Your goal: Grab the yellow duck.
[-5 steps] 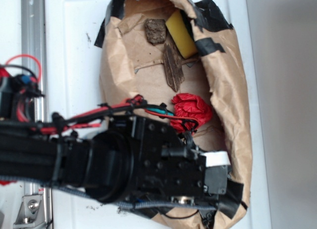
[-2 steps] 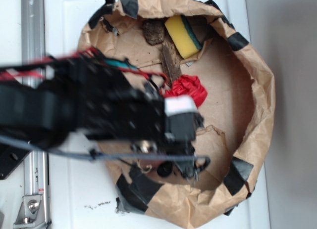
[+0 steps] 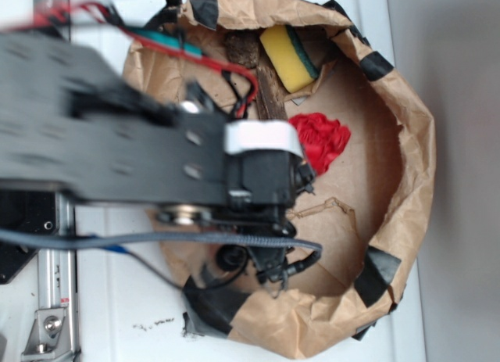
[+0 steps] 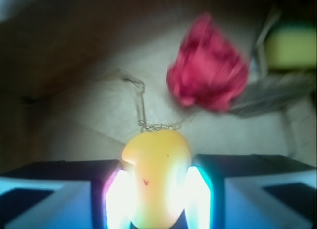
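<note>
The end effector [image 4: 156, 189] is now clamped on the yellow duck [image 4: 156, 174], and since a second ago the arm has swung off the paper bowl's [image 3: 406, 143] near rim toward its middle, beside the red wad [image 3: 320, 139]. The grasp looks achieved.

Exterior view is evenly bright, but the arm [image 3: 117, 135] smears with motion blur. Wrist view is soft all over: the red wad [image 4: 208, 70] is fuzzy, the duck [image 4: 156, 177] is out of focus, and white glare blows out beside it. The top right corner falls dark.
</note>
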Available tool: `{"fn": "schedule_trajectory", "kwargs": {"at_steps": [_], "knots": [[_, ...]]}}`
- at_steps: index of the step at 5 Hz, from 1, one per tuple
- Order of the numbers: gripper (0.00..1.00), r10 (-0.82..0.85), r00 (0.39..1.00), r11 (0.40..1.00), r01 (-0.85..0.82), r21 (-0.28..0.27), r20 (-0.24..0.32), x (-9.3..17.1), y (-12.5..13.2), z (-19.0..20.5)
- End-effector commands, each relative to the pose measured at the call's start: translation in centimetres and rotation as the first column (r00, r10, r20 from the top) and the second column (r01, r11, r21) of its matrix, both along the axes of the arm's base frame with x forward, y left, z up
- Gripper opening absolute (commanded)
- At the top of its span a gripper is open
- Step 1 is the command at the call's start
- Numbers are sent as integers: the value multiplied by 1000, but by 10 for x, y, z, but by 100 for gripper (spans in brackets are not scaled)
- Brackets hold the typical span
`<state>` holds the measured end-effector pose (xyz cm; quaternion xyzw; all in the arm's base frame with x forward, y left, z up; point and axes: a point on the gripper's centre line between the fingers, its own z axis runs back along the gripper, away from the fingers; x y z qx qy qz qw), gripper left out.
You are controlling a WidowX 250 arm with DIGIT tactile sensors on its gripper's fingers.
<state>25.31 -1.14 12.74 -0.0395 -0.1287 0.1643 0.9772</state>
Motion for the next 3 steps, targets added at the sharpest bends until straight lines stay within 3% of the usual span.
{"fn": "schedule_trajectory", "kwargs": {"at_steps": [1, 3], "knots": [[0, -127, 991, 984, 131, 122, -38, 3, 18, 64], [0, -79, 992, 986, 92, 142, -94, 7, 24, 60]]}}
